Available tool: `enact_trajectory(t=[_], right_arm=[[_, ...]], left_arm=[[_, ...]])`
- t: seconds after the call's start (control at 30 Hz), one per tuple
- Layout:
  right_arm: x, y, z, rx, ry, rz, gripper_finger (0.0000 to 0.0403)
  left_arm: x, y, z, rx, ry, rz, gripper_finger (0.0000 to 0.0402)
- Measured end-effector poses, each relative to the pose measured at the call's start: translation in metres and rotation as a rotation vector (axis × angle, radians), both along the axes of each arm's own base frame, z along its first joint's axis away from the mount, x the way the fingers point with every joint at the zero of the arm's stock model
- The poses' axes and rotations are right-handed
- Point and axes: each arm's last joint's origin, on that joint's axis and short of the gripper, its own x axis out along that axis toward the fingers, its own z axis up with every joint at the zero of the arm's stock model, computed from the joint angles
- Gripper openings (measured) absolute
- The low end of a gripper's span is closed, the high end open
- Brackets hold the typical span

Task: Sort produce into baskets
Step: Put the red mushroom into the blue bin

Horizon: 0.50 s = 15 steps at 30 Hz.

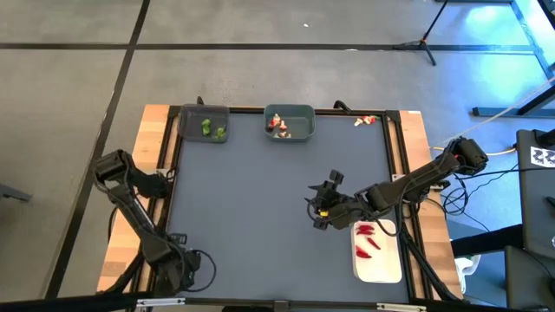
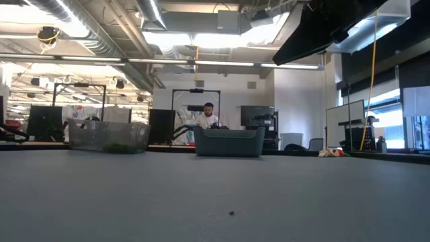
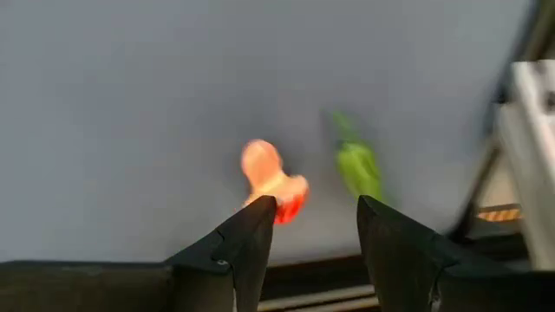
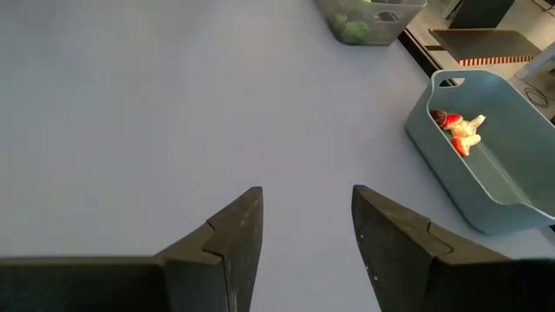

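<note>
Right gripper [image 4: 303, 230] part open, empty, teal bin [image 4: 499, 173] of pale-red pieces [image 4: 460, 130], white tray [image 1: 381, 260] of chilies [image 1: 368, 234].

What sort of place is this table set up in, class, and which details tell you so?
Most likely a robotics lab or open workshop: exposed ceiling ducts and strip lights overhead, rows of monitors on desks behind the table, and a person seated at a workstation.

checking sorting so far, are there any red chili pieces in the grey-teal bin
No, the high view shows the red chili pieces in the white tray; the grey-teal bin holds pale tan-and-red pieces.
</note>
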Motion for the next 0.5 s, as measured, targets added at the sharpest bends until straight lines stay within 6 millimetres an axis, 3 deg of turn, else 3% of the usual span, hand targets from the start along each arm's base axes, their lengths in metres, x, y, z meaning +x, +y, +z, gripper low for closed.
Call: enact_trajectory(t=[0.5], right_arm=[[-0.0002,-0.0001,-0.0001,0.001,0.001,-0.001,0.0176]], left_arm=[[0.0054,0.0053,-0.0088,0.057,-0.018,-0.092,0.0042]])
